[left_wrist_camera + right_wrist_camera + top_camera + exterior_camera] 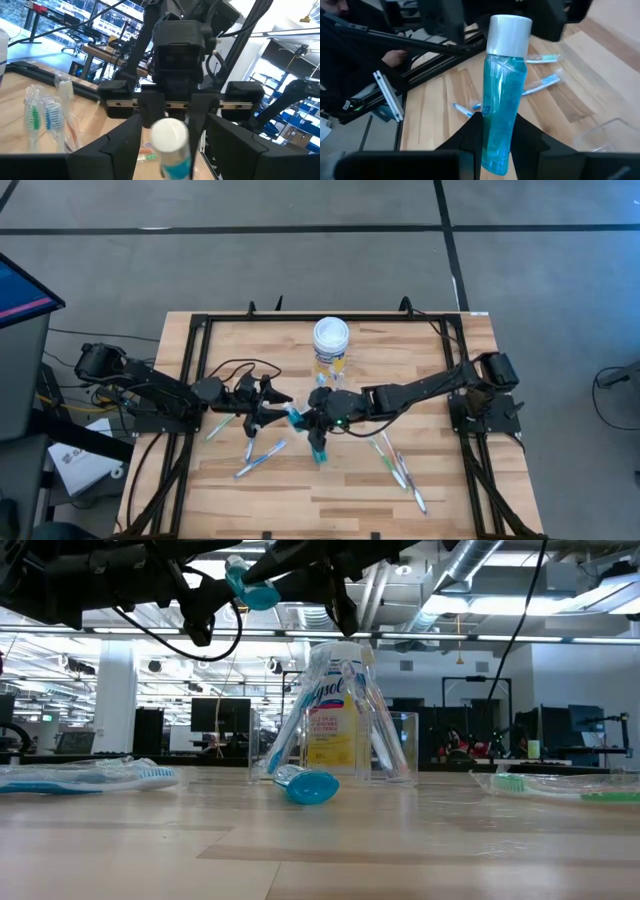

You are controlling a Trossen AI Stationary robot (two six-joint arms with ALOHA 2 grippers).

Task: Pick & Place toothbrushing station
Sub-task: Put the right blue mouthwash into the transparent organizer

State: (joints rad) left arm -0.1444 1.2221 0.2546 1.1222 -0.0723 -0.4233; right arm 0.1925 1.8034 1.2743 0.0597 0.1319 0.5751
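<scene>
Partly hidden by both arms overhead, a teal tube (502,90) hangs above mid-table, its white cap aimed at the left gripper (272,404), whose fingers are spread. The right gripper (306,420) clenches the tube's base.

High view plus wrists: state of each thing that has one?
Right gripper: shut on teal tube.
Teal tube: held off the table, white cap on.
Left gripper: open, facing the tube's cap.
Second teal tube: lying on the table.
Yellow jar: upright, white lid on.
Toothbrushes: wrapped, some lying loose on the table, others standing in clear holders.
</scene>
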